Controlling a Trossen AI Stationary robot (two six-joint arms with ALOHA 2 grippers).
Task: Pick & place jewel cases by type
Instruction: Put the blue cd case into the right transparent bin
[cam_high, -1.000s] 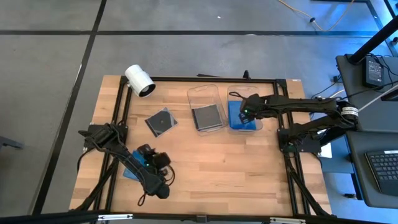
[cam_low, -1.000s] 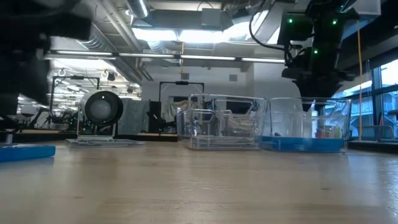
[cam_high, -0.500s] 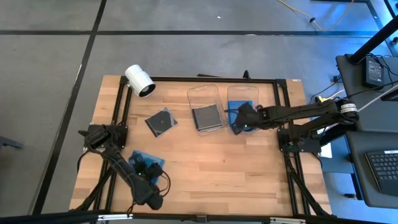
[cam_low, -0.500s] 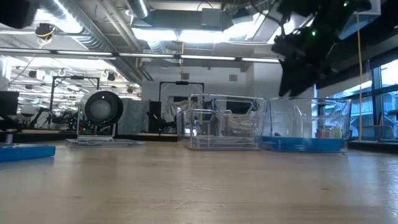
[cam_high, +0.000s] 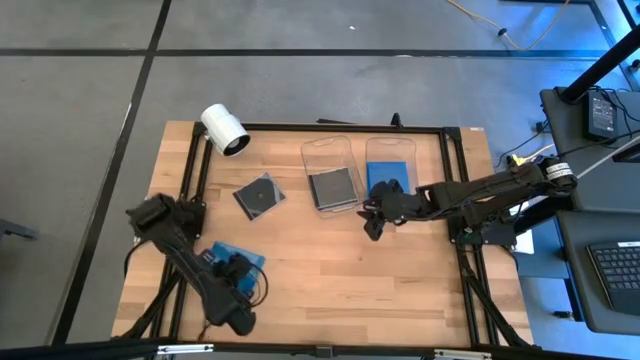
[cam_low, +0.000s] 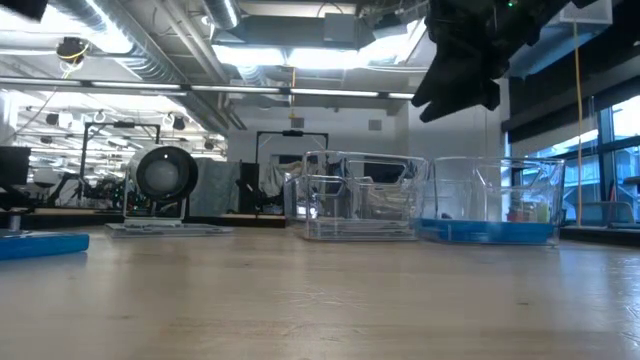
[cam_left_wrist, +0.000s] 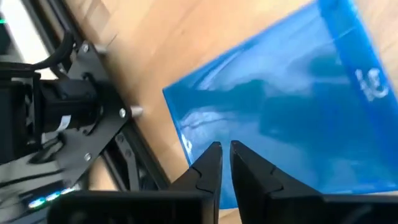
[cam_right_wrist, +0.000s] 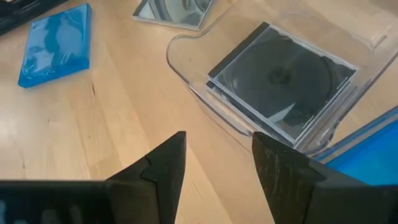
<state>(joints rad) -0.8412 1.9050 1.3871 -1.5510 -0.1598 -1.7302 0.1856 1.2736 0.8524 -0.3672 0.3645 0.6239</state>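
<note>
R hand (cam_high: 372, 222) pulled back off blue tub, fingers apart | L hand (cam_left_wrist: 221, 163) closed over blue case (cam_left_wrist: 292, 118), contact hidden

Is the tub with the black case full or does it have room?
Room left. The tub holds only flat dark cases at its bottom.

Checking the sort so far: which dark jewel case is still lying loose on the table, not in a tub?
The dark jewel case lying tilted on the bare wood beside the white cylinder. The other dark case already sits inside the left clear tub.
</note>
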